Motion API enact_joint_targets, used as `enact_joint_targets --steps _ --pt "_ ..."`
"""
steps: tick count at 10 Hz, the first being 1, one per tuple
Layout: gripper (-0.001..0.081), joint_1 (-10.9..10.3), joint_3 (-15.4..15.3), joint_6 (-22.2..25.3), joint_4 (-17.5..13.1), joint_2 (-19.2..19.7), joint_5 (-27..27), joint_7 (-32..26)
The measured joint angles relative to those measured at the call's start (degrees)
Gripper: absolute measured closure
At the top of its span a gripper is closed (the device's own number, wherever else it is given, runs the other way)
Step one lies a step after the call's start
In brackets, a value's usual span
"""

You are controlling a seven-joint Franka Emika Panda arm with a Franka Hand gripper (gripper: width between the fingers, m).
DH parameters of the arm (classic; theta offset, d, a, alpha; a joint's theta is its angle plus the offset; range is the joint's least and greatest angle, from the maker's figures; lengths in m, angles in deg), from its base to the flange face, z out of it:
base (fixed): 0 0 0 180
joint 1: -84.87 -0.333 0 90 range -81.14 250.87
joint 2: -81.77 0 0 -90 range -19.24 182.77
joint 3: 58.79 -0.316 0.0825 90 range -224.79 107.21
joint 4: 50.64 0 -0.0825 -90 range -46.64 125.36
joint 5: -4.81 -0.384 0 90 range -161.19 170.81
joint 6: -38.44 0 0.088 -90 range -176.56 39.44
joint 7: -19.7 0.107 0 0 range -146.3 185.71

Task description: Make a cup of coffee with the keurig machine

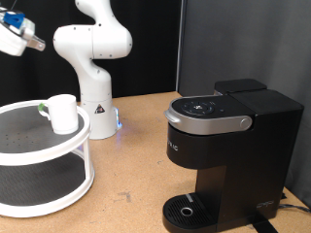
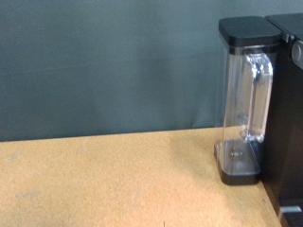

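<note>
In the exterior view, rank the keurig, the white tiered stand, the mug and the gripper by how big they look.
1. Keurig, though it sits nearer the camera than the rest
2. Stand, close behind and cut off by the frame's edge
3. Mug
4. Gripper, partly out of frame, so unsure

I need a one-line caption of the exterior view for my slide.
Gripper raised at the upper left, holding nothing visible; white cup on a round two-tier stand; black keurig machine, lid closed, at right.
</note>
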Motion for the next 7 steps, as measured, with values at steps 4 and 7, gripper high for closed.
enact_joint_targets --steps 4,7 --pt "0.0802 0.20 5.69 0.73 -2.25 3.81 0.81 -2.60" --pt "0.0802 0.19 6.95 -0.48 -1.13 6.86 0.79 -5.65"
